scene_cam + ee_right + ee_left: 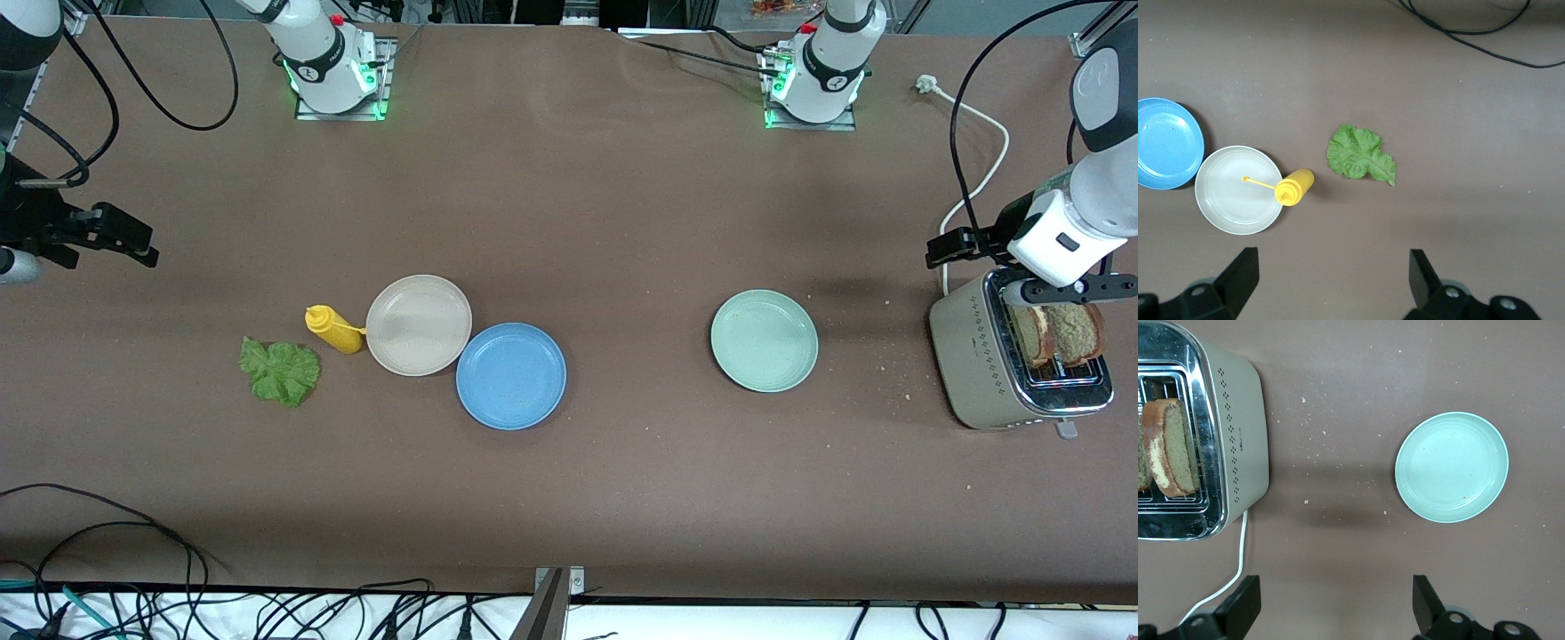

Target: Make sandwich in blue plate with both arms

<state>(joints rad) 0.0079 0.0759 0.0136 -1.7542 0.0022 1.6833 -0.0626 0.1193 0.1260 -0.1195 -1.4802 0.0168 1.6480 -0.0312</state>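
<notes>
Your brown tabletop (569, 204) carries three plates, all bare. The blue plate (511, 375) sits near the middle, its rim tucked against the beige plate (419, 324) at its 10 o'clock; the mint-green plate (764, 340) lies well apart at its 3 o'clock, toward the left arm's end.

A yellow squeeze bottle (335, 329) lies on its side at the beige plate's 9 o'clock, its thin nozzle reaching over that plate's rim. The lettuce leaf (280, 372) rests flat on the tabletop at the bottle's 8 o'clock, near but apart.

The toaster (987, 364) stands at the left arm's end — two brown bread slices (1062, 333) stand upright in its slots, and a white cord (978, 151) trails from it. No lettering on it can be read.

You see the left gripper (1335, 603) spread wide and holding nothing, hanging over the tabletop between the toaster and the mint-green plate. The right gripper (1331, 280) — likewise spread and holding nothing — hangs over the tabletop at the right arm's end, near the lettuce leaf and the yellow squeeze bottle.
</notes>
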